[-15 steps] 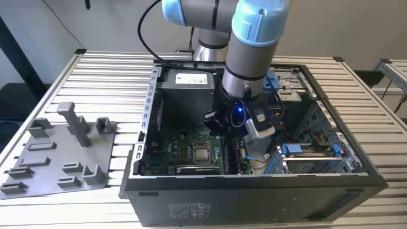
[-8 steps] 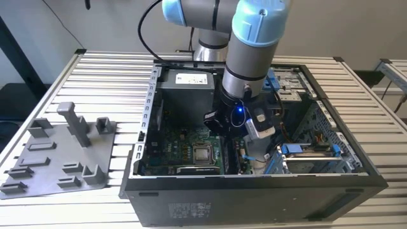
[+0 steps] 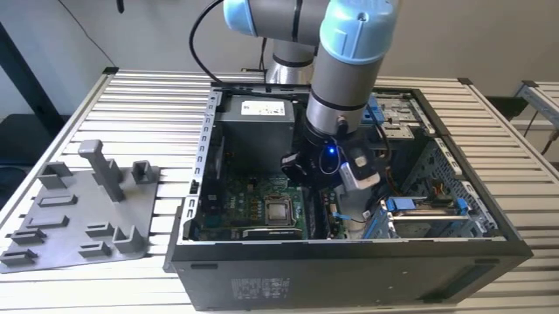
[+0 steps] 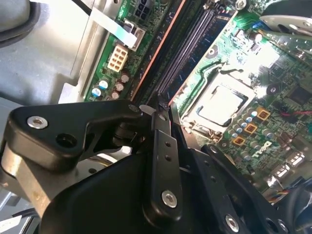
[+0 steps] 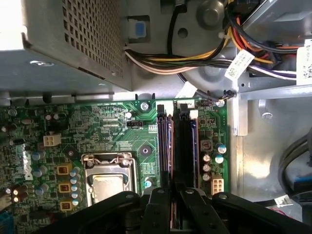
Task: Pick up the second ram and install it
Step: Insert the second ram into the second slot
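Leftmost in the exterior view, a grey plastic tray (image 3: 83, 226) with upright posts and low brackets lies on a slatted metal table (image 3: 148, 91); its holders look bare. Just beside it, toward the exterior view's right, stands a black computer case (image 3: 349, 275) with its side panel off. Inside, a grey perforated power supply box (image 3: 255, 121) fills the far corner. A green motherboard (image 3: 240, 203) lies along the floor, with a silver square processor socket (image 3: 279, 210) near its middle. Blue-handled drive cages (image 3: 423, 206) occupy the end toward the exterior view's right.

A silver and pale blue robot arm (image 3: 349, 65) reaches down into the case. Its black two-fingered gripper (image 3: 321, 190) hangs low over the board, just beside the socket.

In both wrist views, long black memory slots (image 5: 184, 146) run next to the socket, and the gripper (image 5: 173, 192) sits directly over them. Its fingers (image 4: 162, 146) are drawn close together, clamped on a thin strip that seems to be the second ram (image 5: 173, 214), a narrow flat memory stick. Most of the stick is hidden between the fingers, so it cannot be told whether it has reached a slot. Bundled yellow, orange and black cables (image 5: 195, 53) lie beyond the slots.
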You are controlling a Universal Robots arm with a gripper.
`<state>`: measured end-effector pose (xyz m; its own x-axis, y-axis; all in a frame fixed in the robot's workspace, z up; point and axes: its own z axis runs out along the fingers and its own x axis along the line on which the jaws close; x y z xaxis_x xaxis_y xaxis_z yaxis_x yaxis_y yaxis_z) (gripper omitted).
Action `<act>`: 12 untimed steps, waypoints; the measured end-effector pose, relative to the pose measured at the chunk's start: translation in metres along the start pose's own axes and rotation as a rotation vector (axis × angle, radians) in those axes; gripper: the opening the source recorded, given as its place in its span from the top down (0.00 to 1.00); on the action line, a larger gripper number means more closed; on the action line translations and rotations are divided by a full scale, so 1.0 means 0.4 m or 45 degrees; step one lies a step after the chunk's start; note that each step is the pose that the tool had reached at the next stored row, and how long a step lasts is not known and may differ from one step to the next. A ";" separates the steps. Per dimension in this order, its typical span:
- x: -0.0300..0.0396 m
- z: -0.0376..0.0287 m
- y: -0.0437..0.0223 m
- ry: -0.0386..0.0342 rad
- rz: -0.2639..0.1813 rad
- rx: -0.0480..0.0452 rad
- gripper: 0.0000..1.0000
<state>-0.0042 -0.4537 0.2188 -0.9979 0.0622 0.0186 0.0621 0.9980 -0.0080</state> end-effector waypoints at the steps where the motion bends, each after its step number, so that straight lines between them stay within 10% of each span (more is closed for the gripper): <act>1: 0.000 0.000 0.000 -0.0001 -0.012 0.001 0.86; 12: -0.003 0.002 0.001 -0.0007 -0.070 0.002 0.86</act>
<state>-0.0031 -0.4535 0.2181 -0.9998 0.0072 0.0185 0.0070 0.9999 -0.0082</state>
